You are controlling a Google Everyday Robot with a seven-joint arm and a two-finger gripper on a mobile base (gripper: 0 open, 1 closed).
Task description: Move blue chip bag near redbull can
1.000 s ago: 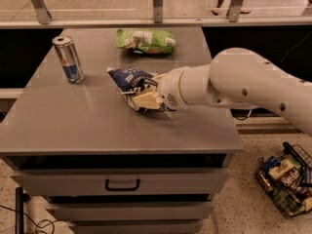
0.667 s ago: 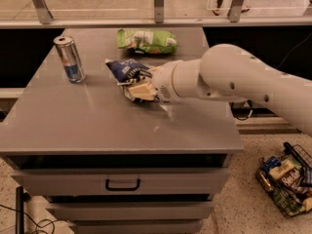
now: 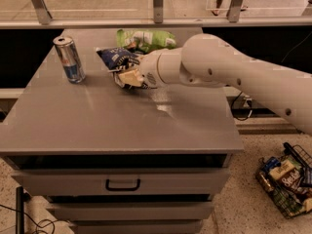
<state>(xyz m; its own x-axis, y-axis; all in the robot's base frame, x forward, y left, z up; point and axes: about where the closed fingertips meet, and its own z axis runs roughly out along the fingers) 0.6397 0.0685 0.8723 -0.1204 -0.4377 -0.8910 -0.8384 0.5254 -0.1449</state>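
The blue chip bag [image 3: 115, 58] is crinkled dark blue with white lettering and sits in my gripper [image 3: 127, 76], which is shut on its near end at the middle back of the grey cabinet top [image 3: 97, 126]. The bag appears slightly lifted or dragged, its far end pointing left toward the redbull can [image 3: 69, 59]. The can stands upright near the back left, a short gap left of the bag. My white arm [image 3: 234, 77] reaches in from the right.
A green and white chip bag [image 3: 146, 39] lies at the back edge, just behind my gripper. A drawer with a handle [image 3: 122, 184] is below the top. A wire basket of snacks [image 3: 287, 179] sits on the floor at right.
My gripper has carried the blue chip bag left and toward the back, closer to the redbull can. The can and the green bag have not moved.
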